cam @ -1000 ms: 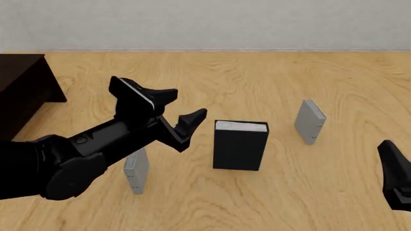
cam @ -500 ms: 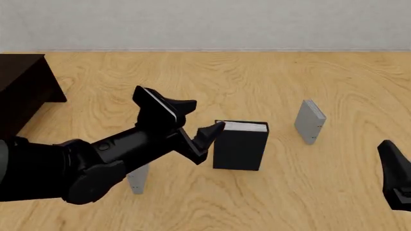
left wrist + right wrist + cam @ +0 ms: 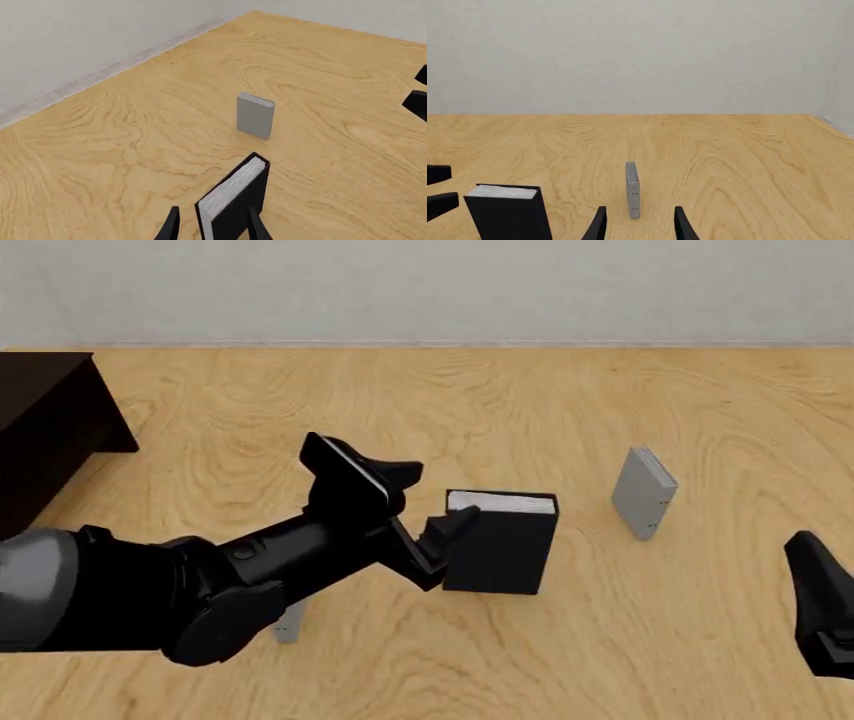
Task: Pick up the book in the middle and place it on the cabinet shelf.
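The book (image 3: 501, 542), thick and black with white page edges, stands upright mid-table. My left gripper (image 3: 433, 502) is open at the book's left end, one finger behind its top corner and one in front. In the left wrist view the book (image 3: 235, 197) stands between the two fingers (image 3: 172, 226), with a gap still showing on one side. The cabinet shelf (image 3: 47, 430), dark brown, sits at the far left edge. My right gripper (image 3: 817, 595) hangs open at the lower right, well away from the book (image 3: 510, 212).
A thin grey book (image 3: 645, 492) stands upright right of the black one, also seen as the grey book (image 3: 255, 116) and the grey book (image 3: 632, 190). Another grey book (image 3: 286, 623) is mostly hidden behind my left arm. A pale wall borders the table's far edge.
My left arm has moved right and down, bringing its open fingers from left of the book to around its left end. The right arm has not moved.
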Robot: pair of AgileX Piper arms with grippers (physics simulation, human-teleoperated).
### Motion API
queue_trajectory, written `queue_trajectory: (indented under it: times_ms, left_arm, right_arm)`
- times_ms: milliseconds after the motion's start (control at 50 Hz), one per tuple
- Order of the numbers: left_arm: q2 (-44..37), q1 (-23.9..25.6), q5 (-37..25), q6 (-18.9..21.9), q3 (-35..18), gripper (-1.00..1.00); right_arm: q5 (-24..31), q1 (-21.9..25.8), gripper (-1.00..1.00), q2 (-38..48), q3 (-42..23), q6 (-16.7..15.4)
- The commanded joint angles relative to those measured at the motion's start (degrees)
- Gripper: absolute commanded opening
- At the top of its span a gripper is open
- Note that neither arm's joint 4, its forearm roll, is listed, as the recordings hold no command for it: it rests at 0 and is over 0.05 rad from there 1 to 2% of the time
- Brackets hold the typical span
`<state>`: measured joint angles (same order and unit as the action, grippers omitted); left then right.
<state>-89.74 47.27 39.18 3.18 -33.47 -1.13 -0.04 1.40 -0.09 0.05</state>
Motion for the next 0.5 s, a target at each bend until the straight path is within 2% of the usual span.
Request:
queue_trajectory:
  times_ms: [20,500]
  left_arm:
    - [-2.08,0.16,0.79,-0.29,-0.67,1.0]
    - [-5.63,-0.01,0.51,-0.61,-3.14,1.0]
  right_arm:
    - [0.0,0.0,1.0,0.0,0.0,-0.01]
    - [0.0,0.0,1.0,0.0,0.0,0.02]
